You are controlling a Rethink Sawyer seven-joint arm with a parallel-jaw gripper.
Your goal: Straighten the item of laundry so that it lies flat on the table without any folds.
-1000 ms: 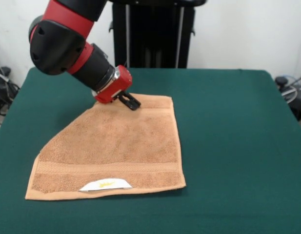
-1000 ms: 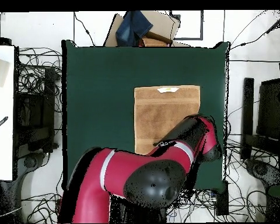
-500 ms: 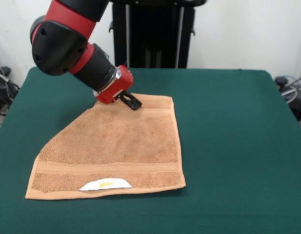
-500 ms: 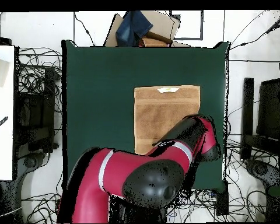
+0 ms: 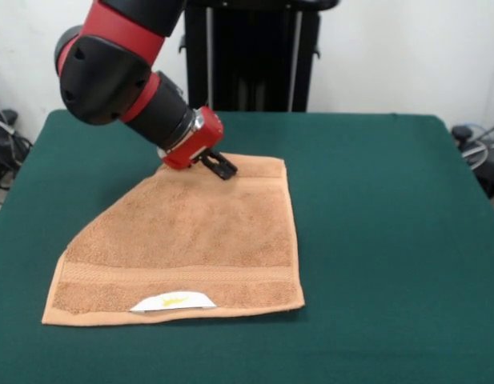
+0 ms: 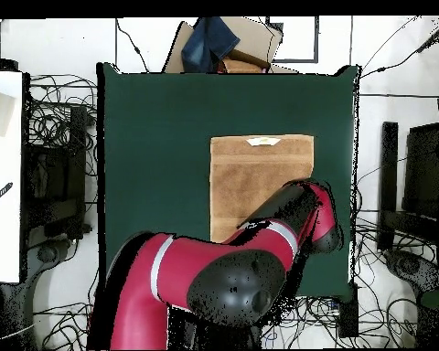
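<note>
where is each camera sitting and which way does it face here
Front view: sits across the table, facing the robot; shows the red and black arm's forearm and the end effector over the towel.
Overhead view: above, looking straight down; the arm covers the towel's lower edge.
Shared: towel, table, arm.

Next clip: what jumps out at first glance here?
The red and black arm reaches down from the upper left of the front view, its gripper at the far edge of the towel. The tan towel lies on the green table, its far left corner seemingly folded under, its white label at the near hem.
</note>
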